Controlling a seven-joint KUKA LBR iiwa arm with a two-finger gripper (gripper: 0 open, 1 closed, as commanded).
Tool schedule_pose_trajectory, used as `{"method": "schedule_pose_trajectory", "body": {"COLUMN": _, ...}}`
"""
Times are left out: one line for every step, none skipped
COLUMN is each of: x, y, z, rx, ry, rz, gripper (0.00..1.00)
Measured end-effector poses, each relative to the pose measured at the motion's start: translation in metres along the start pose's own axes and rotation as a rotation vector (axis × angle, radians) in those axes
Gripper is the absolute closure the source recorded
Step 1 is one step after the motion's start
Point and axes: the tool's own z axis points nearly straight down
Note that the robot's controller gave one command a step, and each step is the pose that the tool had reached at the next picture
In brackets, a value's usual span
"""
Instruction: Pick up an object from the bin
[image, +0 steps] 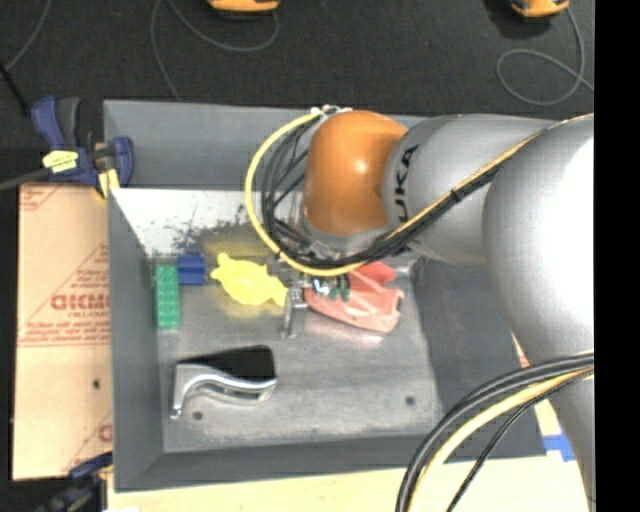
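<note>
Now hand (293, 312) sits between yellow toy (245, 280) and pink object (362, 302).

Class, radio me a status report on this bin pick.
Gripper between yellow toy and pink object. Green block, black-handled tool lie apart.

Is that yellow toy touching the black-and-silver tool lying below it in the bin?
Apart. The camera view shows a strip of bare grey bin floor between the yellow toy and the black-and-silver tool.
</note>
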Motion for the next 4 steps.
{"method": "schedule_pose_trajectory", "body": {"x": 0.007, "y": 0.020, "z": 0.042, "rx": 0.001, "ry": 0.003, "rz": -0.015, "gripper": 0.00}}
{"method": "schedule_pose_trajectory", "body": {"x": 0.006, "y": 0.030, "z": 0.056, "rx": 0.000, "ry": -0.002, "rz": 0.070, "gripper": 1.00}}
{"method": "schedule_pose_trajectory", "body": {"x": 0.006, "y": 0.030, "z": 0.056, "rx": 0.000, "ry": -0.002, "rz": 0.070, "gripper": 1.00}}
{"method": "schedule_pose_trajectory", "body": {"x": -0.002, "y": 0.025, "z": -0.045, "rx": -0.001, "ry": -0.006, "rz": 0.083, "gripper": 1.00}}
